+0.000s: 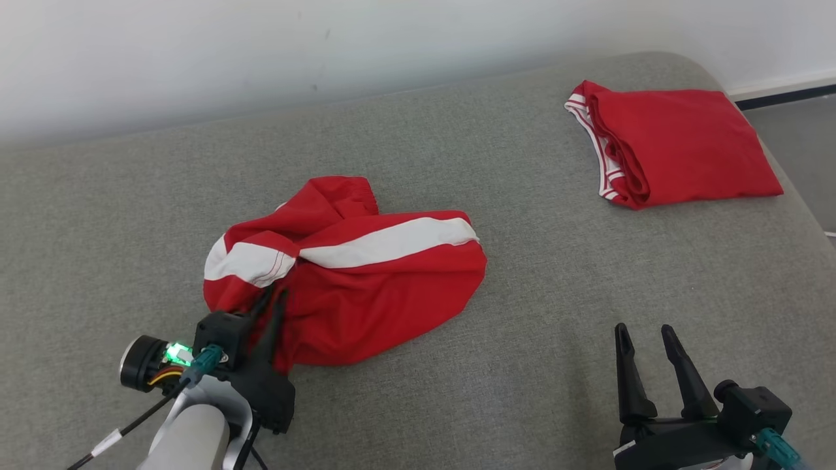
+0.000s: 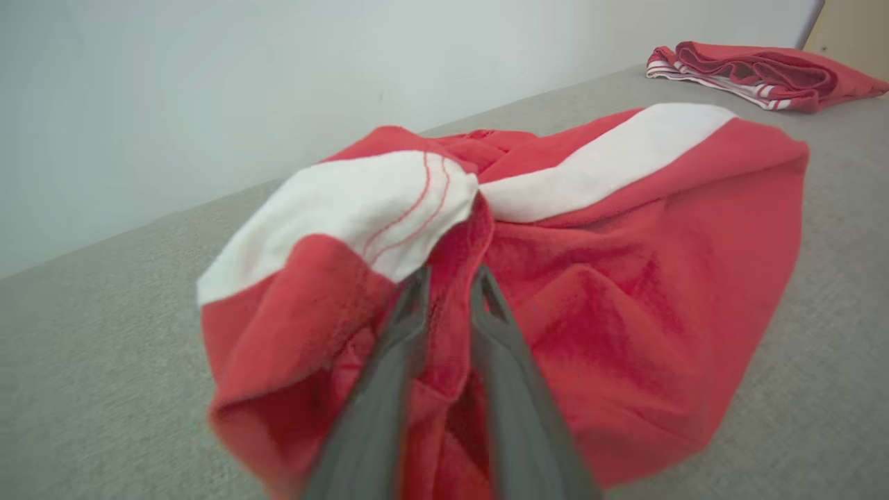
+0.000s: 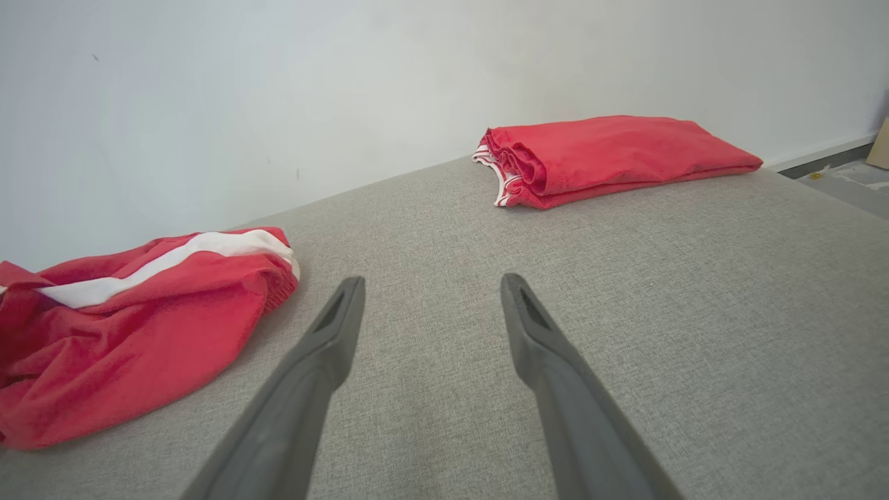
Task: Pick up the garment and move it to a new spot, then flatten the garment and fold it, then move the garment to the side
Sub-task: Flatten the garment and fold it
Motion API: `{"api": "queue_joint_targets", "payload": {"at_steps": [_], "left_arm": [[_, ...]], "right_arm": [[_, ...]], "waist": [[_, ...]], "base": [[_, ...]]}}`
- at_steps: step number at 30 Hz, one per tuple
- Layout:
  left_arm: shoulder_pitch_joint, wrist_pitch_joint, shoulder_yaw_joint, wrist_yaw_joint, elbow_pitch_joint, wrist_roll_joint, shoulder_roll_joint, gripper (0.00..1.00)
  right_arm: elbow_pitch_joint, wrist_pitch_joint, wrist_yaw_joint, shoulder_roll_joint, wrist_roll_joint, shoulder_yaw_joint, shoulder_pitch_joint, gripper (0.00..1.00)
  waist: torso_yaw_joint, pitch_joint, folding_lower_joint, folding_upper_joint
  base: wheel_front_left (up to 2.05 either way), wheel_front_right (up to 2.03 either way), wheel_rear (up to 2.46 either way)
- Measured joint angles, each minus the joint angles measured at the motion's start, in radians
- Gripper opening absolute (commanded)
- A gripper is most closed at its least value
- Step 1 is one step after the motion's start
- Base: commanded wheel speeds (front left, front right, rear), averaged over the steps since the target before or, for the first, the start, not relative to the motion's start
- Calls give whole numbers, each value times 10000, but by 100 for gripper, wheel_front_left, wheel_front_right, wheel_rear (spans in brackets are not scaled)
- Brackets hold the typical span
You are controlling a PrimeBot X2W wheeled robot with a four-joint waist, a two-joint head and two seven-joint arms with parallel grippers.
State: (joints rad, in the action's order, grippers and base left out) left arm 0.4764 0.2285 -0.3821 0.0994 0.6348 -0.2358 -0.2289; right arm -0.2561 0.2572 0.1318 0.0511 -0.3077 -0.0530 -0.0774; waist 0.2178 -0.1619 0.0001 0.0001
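Perhaps a plain home room: grey upholstered couch [image 1: 522,365] against white wall [image 1: 261,52].

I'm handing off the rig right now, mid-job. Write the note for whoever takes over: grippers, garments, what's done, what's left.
Left gripper: fingers closing on a fold at the near-left edge of the crumpled garment, which is red with a white stripe.
Right gripper: open, holding nothing, over the grey surface at the near right.
Things: the crumpled garment lies mid-surface, not yet lifted. A folded red garment sits in the far right corner.
Done: nothing yet, the grip on the fold is still being taken.
Left: lift and move the garment, flatten it, fold it, then set it to the side.
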Motion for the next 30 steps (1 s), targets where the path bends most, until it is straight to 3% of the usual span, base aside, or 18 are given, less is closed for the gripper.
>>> {"api": "queue_joint_targets", "payload": {"at_steps": [7,13,20,30], "left_arm": [[188,253,27,61,-48,-209,301,0],[-824,316,123,144,-2059,-596,353,0],[-2971,337,79,-75,-3804,-815,61,0],[-5127,301,-25,-351,-3396,-1505,569,0]], "right_arm": [[13,27,0,-2,71,159,106,100],[31,29,0,-4,90,267,274,100],[153,-13,0,4,148,453,431,100],[232,-194,0,77,165,443,510,100]], "waist": [[-378,173,-1,0],[-1089,493,-2,0],[-1948,770,-2,-1],[-2641,994,-3,-1]], "base": [[0,0,0],[0,0,0],[0,0,0],[0,0,0]]}}
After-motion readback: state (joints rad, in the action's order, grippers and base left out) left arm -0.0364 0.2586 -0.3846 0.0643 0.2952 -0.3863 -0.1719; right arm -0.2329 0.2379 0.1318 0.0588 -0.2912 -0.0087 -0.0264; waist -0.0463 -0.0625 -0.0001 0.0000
